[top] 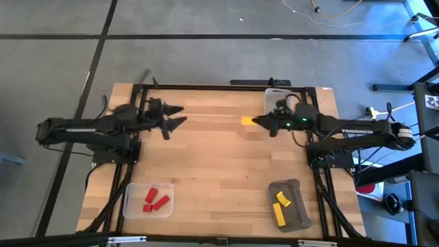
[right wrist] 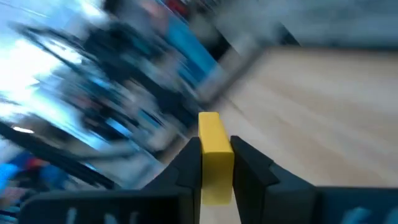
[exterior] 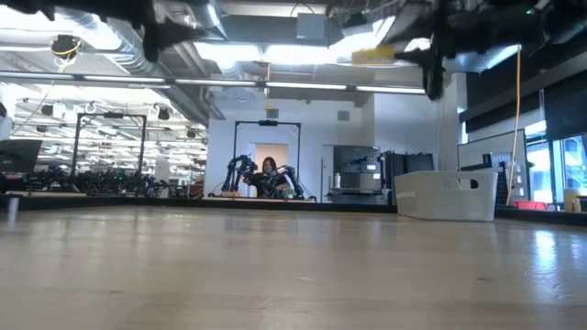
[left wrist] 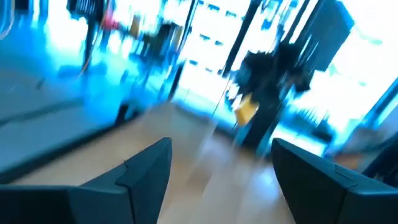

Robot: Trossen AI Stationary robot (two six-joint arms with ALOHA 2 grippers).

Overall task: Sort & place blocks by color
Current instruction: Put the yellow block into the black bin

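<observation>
Pale planked wood table [top: 219, 171]; smooth plastic yellow block [right wrist: 215, 149]; matt dark fingers [right wrist: 186, 171]

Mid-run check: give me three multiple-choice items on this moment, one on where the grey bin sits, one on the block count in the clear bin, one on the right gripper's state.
1. Where is the grey bin?
A. near edge, right side
B. far edge, left side
C. table centre

2. How many red blocks lie in the clear bin?
A. none
B. three
C. five

3. The right gripper is:
A. open, empty
B. shut on a red block
C. shut on a yellow block

Answers: A, the grey bin sits near-right in the high view. B, three red blocks show in the clear bin. C, the right gripper clamps the yellow block.
</observation>
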